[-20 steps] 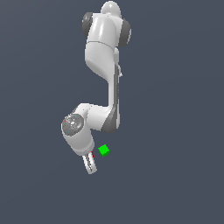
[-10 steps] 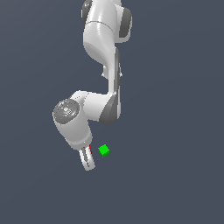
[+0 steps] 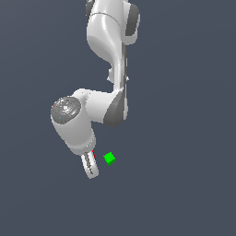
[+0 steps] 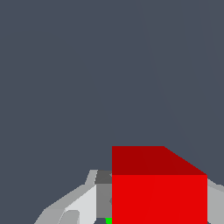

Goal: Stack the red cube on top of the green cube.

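In the wrist view the red cube (image 4: 158, 188) fills the space between my fingers (image 4: 83, 204), and my gripper (image 3: 92, 171) is shut on it. From outside, only a thin red sliver of the red cube (image 3: 93, 154) shows beside the fingers. The green cube (image 3: 109, 158) lies just to the exterior view's right of my gripper, a small gap apart. A tiny strip of the green cube (image 4: 108, 221) peeks out at the edge of the wrist view, beside the red cube.
The white arm (image 3: 110, 55) reaches down from the top of the exterior view, and its big wrist housing (image 3: 71, 122) hides part of the hand. All around is plain dark grey ground with no other objects.
The wrist housing has grown larger in the exterior view and the upper arm has shifted. The fingers stay close beside the green cube, and a red sliver still shows by them.
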Controlling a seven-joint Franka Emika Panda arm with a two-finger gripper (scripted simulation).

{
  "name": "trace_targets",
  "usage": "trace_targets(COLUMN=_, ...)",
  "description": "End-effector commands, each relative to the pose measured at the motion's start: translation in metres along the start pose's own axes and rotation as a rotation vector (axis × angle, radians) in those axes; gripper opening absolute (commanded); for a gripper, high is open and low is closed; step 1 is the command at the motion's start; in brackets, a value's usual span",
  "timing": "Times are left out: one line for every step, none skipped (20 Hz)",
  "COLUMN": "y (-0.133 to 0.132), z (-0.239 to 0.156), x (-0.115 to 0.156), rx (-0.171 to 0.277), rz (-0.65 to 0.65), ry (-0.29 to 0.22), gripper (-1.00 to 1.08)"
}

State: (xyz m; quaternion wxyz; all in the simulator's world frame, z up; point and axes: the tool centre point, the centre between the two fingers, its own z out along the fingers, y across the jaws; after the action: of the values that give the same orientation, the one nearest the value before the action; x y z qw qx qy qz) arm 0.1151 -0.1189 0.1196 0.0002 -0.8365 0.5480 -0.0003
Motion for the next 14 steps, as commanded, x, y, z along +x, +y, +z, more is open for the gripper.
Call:
trace_targets(y=0.0, z=0.0, x=0.0, rx=0.0, rz=0.0, ry=0.0, gripper=-1.0)
trace_targets(y=0.0, z=0.001, x=-0.001, rx=0.0, rz=0.0, ry=0.0, gripper=-1.0)
trace_targets(y=0.0, z=0.001, x=-0.002, rx=0.0, rz=0.0, ry=0.0, gripper=-1.0)
trace_targets(y=0.0, z=0.003, x=-0.004, rx=0.0, rz=0.0, ry=0.0, gripper=-1.0)
trace_targets(y=-0.001, z=0.004, x=-0.006, rx=0.0, rz=0.0, ry=0.0, gripper=-1.0)
trace_targets(y=-0.001, z=0.006, x=-0.009, rx=0.0, rz=0.0, ry=0.0, gripper=-1.0)
trace_targets(y=-0.001, z=0.009, x=-0.012, rx=0.0, rz=0.0, ry=0.0, gripper=-1.0)
trace_targets(y=-0.002, z=0.011, x=-0.016, rx=0.0, rz=0.0, ry=0.0, gripper=-1.0)
trace_targets(y=-0.002, z=0.015, x=-0.021, rx=0.0, rz=0.0, ry=0.0, gripper=-1.0)
trace_targets(y=-0.003, z=0.019, x=-0.026, rx=0.0, rz=0.0, ry=0.0, gripper=-1.0)
trace_targets(y=-0.003, z=0.024, x=-0.032, rx=-0.001, rz=0.0, ry=0.0, gripper=-1.0)
trace_targets(y=-0.004, z=0.028, x=-0.039, rx=-0.001, rz=0.0, ry=0.0, gripper=-1.0)
trace_targets(y=-0.005, z=0.033, x=-0.045, rx=-0.001, rz=0.0, ry=0.0, gripper=-1.0)
trace_targets(y=-0.006, z=0.037, x=-0.051, rx=-0.001, rz=0.0, ry=0.0, gripper=-1.0)
